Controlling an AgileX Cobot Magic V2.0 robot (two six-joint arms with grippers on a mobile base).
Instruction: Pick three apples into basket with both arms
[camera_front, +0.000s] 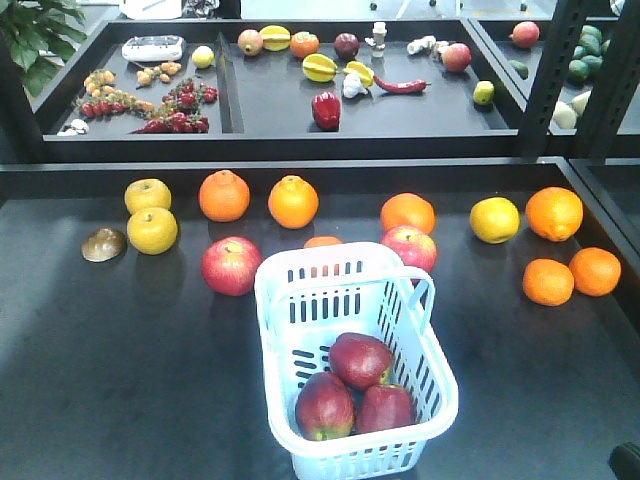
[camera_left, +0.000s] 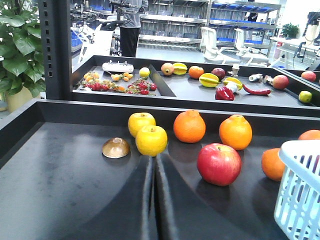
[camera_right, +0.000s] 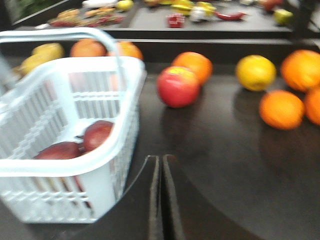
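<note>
Three dark maroon apples lie together in the near end of the pale blue-white basket, which stands at the front middle of the black table. Two of these apples show through the basket wall in the right wrist view. My left gripper is shut and holds nothing, low over the table to the left of the basket. My right gripper is shut and holds nothing too, just right of the basket's near corner. Only the right gripper appears in the front view.
Brighter red apples, several oranges, yellow apples and a brown dome lie around the basket. A raised black ledge runs behind them, with a rear tray of assorted fruit.
</note>
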